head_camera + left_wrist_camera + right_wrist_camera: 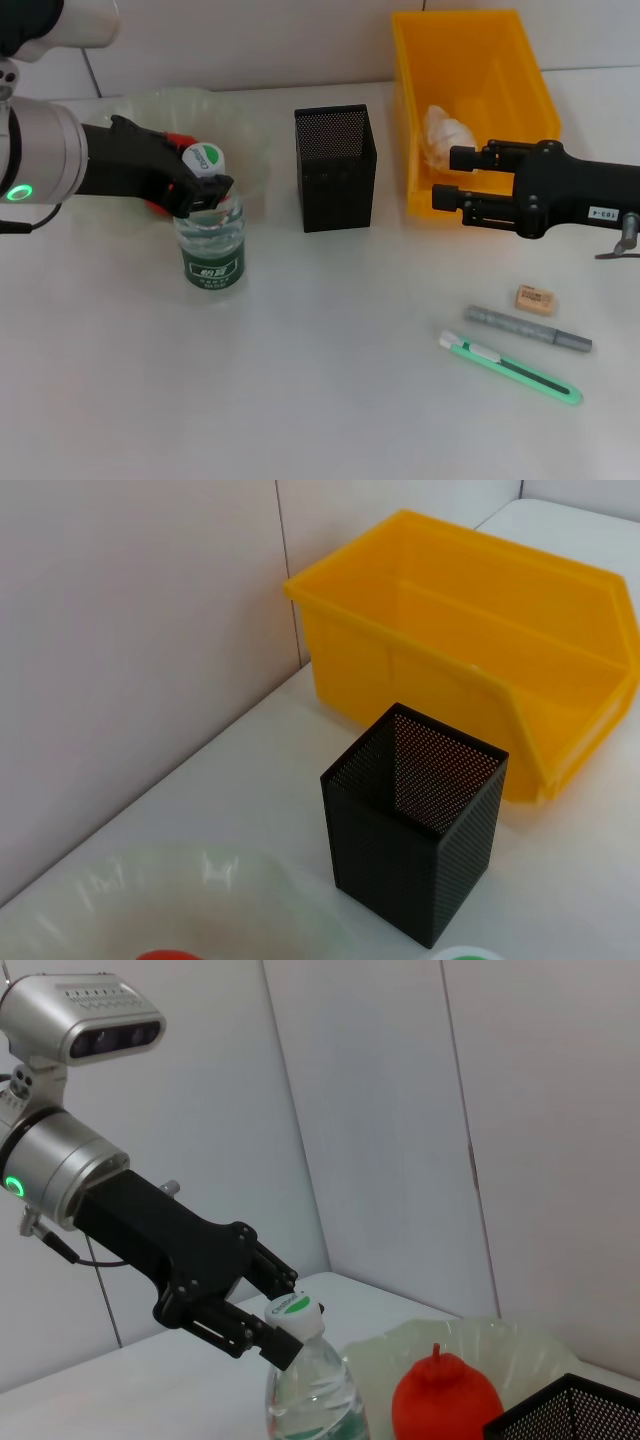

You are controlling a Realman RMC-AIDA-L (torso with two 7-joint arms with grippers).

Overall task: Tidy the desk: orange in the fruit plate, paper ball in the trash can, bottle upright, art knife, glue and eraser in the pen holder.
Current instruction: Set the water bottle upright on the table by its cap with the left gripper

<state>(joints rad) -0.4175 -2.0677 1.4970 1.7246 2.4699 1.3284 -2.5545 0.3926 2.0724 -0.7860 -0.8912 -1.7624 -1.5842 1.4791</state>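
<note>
We see the bottle (212, 245) standing upright on the tabletop (300, 400), just in front of the clear fruit plate (200, 105), with the left gripper (205, 185) at its white cap and neck; the fingers (255, 1335) are clamped on the neck just below the cap, a hold that we judge steadies the bottle while it settles on its base. The bottle carries a dark green label with white characters too small for us to read, and the cap bears green lettering we cannot make out. Behind the gripper sits the orange (445, 1395), already in the fruit plate, red-orange with a small stem. To the right of the bottle stands the black mesh pen holder (336, 168), open at the top and, in the left wrist view, with nothing visible inside. Beyond it is the yellow trash can (470, 100), with the paper ball (448, 130) lying inside. The right gripper (455, 178) hovers at the front edge of the trash can, its fingers apart and holding nothing; a small white tag on that arm reads something like "T03-4". Near the front right of the tabletop lie the eraser (536, 299), the grey glue stick (528, 329) and the green art knife (510, 367), close together and not yet in the pen holder.
</note>
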